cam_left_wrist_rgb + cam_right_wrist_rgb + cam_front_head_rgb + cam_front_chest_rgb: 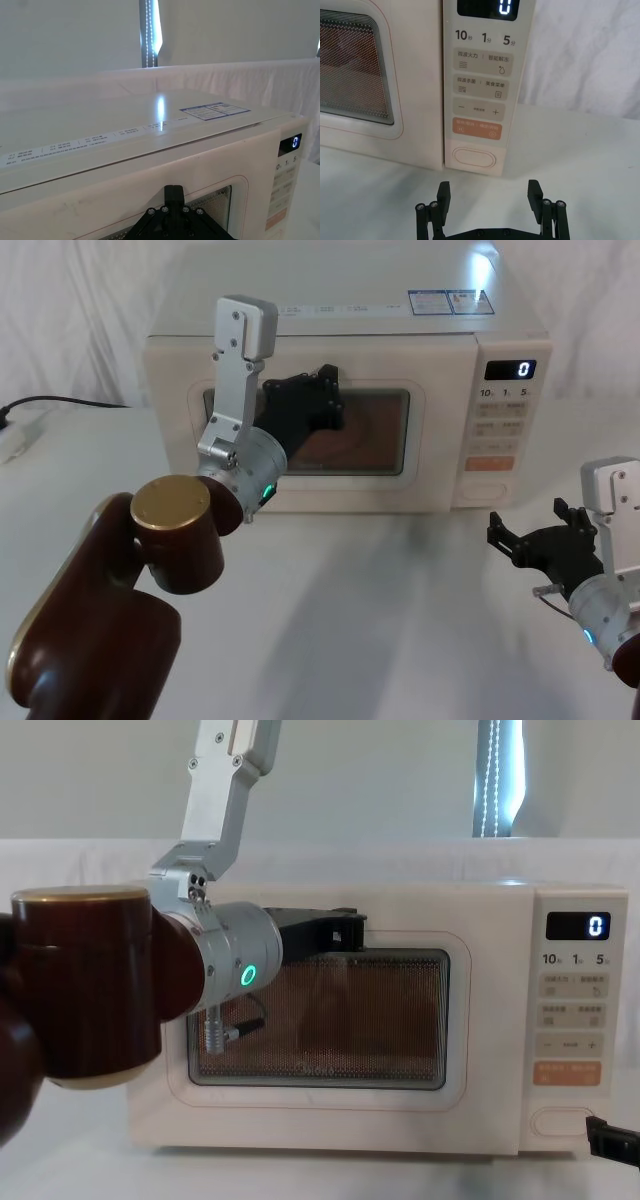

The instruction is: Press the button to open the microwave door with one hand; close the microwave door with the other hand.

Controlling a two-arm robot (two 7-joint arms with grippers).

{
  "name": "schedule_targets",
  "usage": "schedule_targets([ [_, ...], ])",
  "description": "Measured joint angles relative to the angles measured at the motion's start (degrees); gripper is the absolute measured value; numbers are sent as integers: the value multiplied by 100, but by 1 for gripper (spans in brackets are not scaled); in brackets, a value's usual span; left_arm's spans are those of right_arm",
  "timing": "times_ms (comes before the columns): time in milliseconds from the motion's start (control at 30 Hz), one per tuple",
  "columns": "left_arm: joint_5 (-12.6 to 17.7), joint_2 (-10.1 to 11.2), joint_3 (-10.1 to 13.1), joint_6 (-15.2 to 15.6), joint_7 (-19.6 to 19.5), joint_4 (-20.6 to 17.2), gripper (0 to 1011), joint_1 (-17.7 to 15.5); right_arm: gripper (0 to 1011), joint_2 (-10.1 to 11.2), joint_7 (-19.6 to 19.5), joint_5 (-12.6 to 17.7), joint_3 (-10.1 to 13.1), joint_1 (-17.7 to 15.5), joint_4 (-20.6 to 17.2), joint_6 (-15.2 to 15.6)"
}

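The cream microwave (350, 320) stands at the back of the table with its display reading "0". Its door (300, 358) is slightly ajar. My left gripper (318, 392) is shut and sits against the door's window near its upper edge, as the chest view (335, 935) and left wrist view (174, 196) also show. The button (473, 158) is at the bottom of the control strip (485, 483). My right gripper (490, 192) is open, low over the table just in front of the button and apart from it (532, 532).
An orange key (477, 128) sits just above the button. A black cable (60, 400) and a white socket strip (15, 438) lie at the far left. The white-clothed table (380, 620) stretches out in front of the microwave.
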Motion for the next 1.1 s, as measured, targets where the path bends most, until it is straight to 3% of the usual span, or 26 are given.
schedule_targets([
  [867,68,-127,-77,-19,51,157,0,-67,1002,0,0,0,0,0,0,0],
  [1100,28,-149,-114,139,91,-47,0,12,1002,0,0,0,0,0,0,0],
])
